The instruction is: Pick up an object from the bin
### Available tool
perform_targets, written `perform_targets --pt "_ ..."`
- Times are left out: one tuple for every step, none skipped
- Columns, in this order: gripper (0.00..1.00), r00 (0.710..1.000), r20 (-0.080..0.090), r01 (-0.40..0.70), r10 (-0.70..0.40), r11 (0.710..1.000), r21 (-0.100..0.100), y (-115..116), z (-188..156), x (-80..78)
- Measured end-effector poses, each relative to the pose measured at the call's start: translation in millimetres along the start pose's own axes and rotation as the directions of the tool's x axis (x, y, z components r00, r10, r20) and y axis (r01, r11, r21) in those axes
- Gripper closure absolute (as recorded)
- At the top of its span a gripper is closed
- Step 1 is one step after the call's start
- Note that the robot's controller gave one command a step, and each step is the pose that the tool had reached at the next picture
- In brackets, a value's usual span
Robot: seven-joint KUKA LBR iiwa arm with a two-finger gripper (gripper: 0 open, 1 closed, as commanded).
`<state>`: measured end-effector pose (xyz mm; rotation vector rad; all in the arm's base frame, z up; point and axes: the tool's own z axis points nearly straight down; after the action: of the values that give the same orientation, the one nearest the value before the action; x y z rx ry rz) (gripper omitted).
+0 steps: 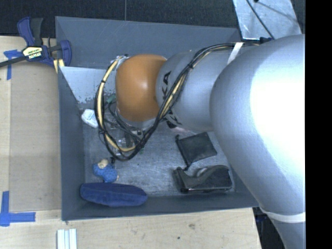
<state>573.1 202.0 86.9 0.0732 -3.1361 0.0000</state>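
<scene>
Hanging low inside the grey bin (70,154), the gripper (123,140) sits over the bin floor, toward the far corner on the side away from the arm (249,102). The orange cover (137,87) on the wrist sits directly above the gripper and hides most of it. Yellow and black cables (106,113) loop down around it. Open or closed: cannot tell, since cover and cables block the view. What lies directly beneath the gripper cannot be told either.

Nearest item: small white object (89,118), just beside the gripper on the side away from the arm, at the foot of the bin wall and partly behind the cable loop. Touching the gripper or not: cannot tell.

Next nearest: small blue lump (106,171) with a pale beige piece at its top, near the gripper on the side toward the front wall, apart from it. Just beyond that lump, farther from the gripper, a long dark blue oblong thing (113,194) lies flat along the front wall.

On the arm side of the gripper: dark grey square pad (196,147), flat on the floor, one edge under the arm's silver body. Past the pad, toward the front wall, a black flat item (203,179) with a pale strip across its top lies well apart from the gripper. Pad and black item lie close together; whether they touch cannot be told.
</scene>
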Motion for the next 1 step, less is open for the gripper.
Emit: perform_targets --pt "0.00 0.947 0.021 0.321 -0.321 0.947 0.002 -37.4 10.7 80.4"
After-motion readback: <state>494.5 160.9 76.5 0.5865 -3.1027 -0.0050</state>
